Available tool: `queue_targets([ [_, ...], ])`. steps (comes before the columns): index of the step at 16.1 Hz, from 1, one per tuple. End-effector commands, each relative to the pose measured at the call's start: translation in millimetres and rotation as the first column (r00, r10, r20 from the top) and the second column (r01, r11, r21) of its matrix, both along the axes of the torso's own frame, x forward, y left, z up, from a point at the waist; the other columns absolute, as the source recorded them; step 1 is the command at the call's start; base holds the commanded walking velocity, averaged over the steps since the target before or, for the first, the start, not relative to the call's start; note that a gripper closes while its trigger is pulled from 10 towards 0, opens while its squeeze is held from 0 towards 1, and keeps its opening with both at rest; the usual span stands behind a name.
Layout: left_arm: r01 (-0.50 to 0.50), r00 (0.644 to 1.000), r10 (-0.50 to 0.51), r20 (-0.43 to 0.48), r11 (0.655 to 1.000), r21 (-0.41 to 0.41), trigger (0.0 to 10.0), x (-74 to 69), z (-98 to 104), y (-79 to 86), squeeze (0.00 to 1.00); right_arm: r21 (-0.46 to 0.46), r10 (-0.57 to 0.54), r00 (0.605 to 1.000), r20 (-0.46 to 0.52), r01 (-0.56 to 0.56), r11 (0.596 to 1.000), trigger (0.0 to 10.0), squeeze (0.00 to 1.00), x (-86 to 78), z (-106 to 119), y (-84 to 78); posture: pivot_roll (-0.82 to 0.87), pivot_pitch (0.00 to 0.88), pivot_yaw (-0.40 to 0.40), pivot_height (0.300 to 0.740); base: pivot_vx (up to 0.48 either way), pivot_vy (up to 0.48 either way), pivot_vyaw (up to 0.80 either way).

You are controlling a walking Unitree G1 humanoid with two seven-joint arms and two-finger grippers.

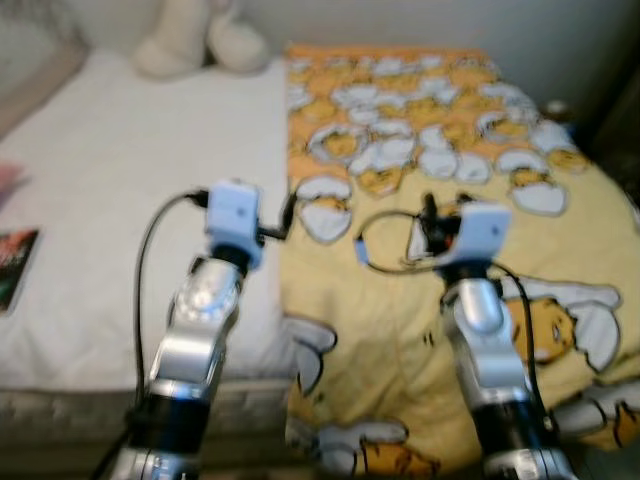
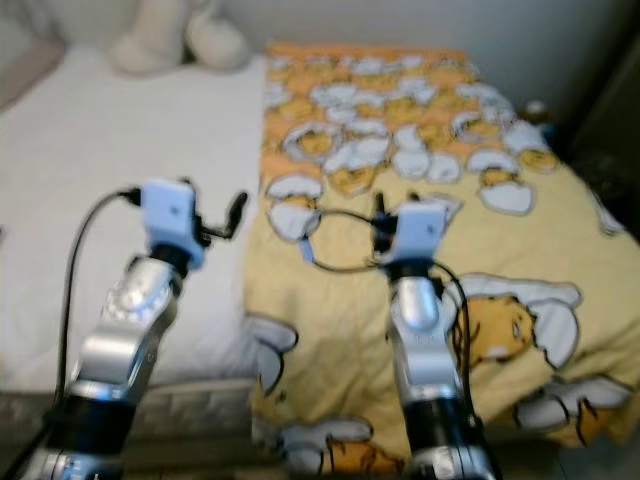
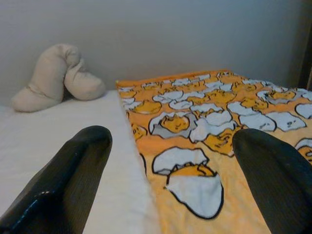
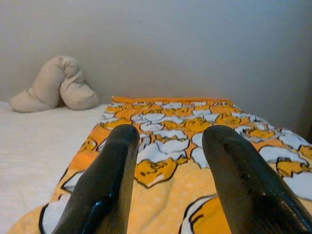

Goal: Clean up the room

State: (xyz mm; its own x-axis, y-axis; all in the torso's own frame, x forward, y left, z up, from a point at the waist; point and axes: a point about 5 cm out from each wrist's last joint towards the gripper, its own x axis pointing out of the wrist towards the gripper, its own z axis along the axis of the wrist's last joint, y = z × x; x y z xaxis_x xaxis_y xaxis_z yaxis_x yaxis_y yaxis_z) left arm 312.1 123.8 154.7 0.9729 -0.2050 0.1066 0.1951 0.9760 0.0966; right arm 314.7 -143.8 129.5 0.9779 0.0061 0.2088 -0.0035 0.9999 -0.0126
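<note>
Pretty clearly a home bedroom: white-sheeted bed (image 1: pixel 120 180), yellow-orange cartoon egg-print blanket (image 1: pixel 440 160) spread over it, beige plush toy (image 3: pixel 53 78) slumped against the plain wall (image 4: pixel 195 44).

White mattress (image 1: pixel 120 180); beige stuffed toy (image 1: pixel 195 40) at its head end, plain grey wall (image 3: pixel 170 34) behind.

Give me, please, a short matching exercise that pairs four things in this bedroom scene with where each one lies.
Things:
1. plush toy
2. yellow egg-print blanket
3. book
4. white sheet

Places:
A. spread over the bed's right half
B. at the head of the bed, by the wall
C. covering the bed's left half
D. at the bed's far left edge

Pairs: 1-B, 2-A, 3-D, 4-C
</note>
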Motion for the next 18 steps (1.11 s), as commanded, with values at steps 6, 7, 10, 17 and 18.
queue_targets([
  [6,0.061,0.998,-0.06,-0.013,0.998,0.021,10.0,-4.1,5,-9.6,0.0,0.032,0.044,0.983,-0.18,-0.039,0.999,10.0,0.0,38.0,-9,-3.1,0.05,0.0,0.035,0.723,0.461,0.0,0.0],
  [7,0.055,0.998,-0.055,-0.022,0.998,0.011,10.0,-6.0,4,-8.0,0.0,0.031,0.054,0.981,-0.187,-0.049,0.998,10.0,0.0,43.2,-6,-2.3,0.06,0.0,0.033,0.723,0.341,0.0,0.0],
  [10,0.013,0.999,-0.013,-0.037,1.0,0.009,10.0,-9.9,2,-3.6,0.0,0.023,0.079,0.975,-0.207,-0.076,0.997,10.0,0.0,50.2,-3,-2.3,0.08,0.0,0.015,0.723,0.0,0.0,0.0],
  [17,-0.004,0.996,0.008,-0.085,0.999,0.041,10.0,-36.1,2,9.7,0.0,0.012,0.06,0.949,-0.308,-0.06,0.998,10.0,0.0,60.2,-17,0.7,0.18,0.062,0.026,0.728,0.0,0.0,0.38],
  [18,-0.004,0.996,0.008,-0.089,0.999,0.047,10.0,-38.1,2,10.9,0.0,0.001,0.057,0.947,-0.317,-0.06,0.998,10.0,0.0,60.9,-18,0.9,0.18,0.062,0.026,0.728,0.0,0.0,0.0],
])
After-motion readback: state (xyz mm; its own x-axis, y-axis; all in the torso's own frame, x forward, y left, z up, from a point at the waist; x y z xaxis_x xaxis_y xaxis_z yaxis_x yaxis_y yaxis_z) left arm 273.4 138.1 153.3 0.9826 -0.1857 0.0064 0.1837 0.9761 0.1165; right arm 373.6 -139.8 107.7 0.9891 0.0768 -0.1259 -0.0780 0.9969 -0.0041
